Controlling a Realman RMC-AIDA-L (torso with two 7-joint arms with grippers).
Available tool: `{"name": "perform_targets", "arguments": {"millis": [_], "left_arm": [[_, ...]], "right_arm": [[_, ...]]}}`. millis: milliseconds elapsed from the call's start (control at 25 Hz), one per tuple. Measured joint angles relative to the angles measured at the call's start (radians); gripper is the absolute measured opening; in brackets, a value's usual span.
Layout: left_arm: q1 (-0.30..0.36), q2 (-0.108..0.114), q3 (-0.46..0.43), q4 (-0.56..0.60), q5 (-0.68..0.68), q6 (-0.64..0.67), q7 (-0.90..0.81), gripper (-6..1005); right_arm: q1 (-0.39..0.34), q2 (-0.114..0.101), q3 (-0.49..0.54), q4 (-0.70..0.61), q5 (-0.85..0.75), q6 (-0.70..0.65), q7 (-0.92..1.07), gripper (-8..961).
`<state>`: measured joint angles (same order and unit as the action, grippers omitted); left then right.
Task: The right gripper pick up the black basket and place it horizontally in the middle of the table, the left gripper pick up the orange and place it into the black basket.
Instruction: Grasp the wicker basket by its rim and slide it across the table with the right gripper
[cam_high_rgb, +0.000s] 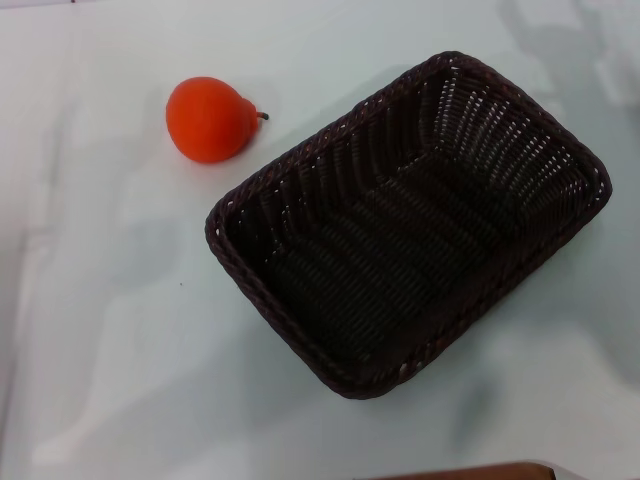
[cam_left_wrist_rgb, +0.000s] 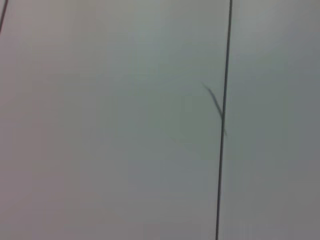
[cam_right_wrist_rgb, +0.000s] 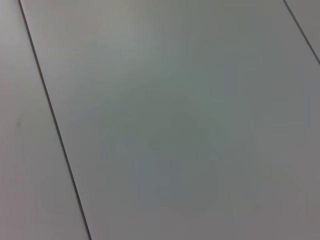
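The black basket (cam_high_rgb: 410, 225) lies on the white table (cam_high_rgb: 110, 330) in the head view, right of centre, turned at a slant with its long side running from lower left to upper right. It is empty. The orange (cam_high_rgb: 208, 119) sits on the table to the upper left of the basket, a short gap from its rim, stem pointing toward the basket. Neither gripper shows in any view. Both wrist views show only pale flat panels with thin dark seams.
A brown edge (cam_high_rgb: 470, 472) shows at the bottom of the head view. Faint grey shadows lie on the table at the top right (cam_high_rgb: 560, 40). Bare tabletop lies left of and below the basket.
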<state>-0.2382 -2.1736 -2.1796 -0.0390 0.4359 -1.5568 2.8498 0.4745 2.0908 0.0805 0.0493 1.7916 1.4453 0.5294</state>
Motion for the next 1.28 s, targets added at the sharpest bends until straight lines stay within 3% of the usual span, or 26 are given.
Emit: {"name": "perform_targets", "arguments": {"millis": [520, 680, 800, 1080, 1280], "left_arm": [[0.003, 0.001, -0.01, 0.001, -0.006, 0.003, 0.0, 930], [0.0, 0.004, -0.012, -0.005, -0.006, 0.006, 0.0, 929], [-0.001, 0.005, -0.018, -0.012, -0.007, 0.005, -0.004, 929], [0.001, 0.005, -0.034, -0.013, -0.007, 0.015, -0.006, 927], [-0.002, 0.005, -0.036, -0.013, -0.007, 0.034, -0.007, 925]], "right_arm": [[0.001, -0.004, -0.007, -0.011, -0.001, 0.004, 0.041, 942], [-0.013, -0.006, -0.062, -0.077, -0.024, 0.024, 0.131, 942], [-0.03, -0.008, -0.138, -0.198, -0.089, 0.022, 0.306, 941], [-0.061, -0.009, -0.338, -0.698, -0.392, 0.022, 0.982, 941], [-0.034, -0.029, -0.441, -0.97, -0.63, 0.058, 1.391, 940]]}}
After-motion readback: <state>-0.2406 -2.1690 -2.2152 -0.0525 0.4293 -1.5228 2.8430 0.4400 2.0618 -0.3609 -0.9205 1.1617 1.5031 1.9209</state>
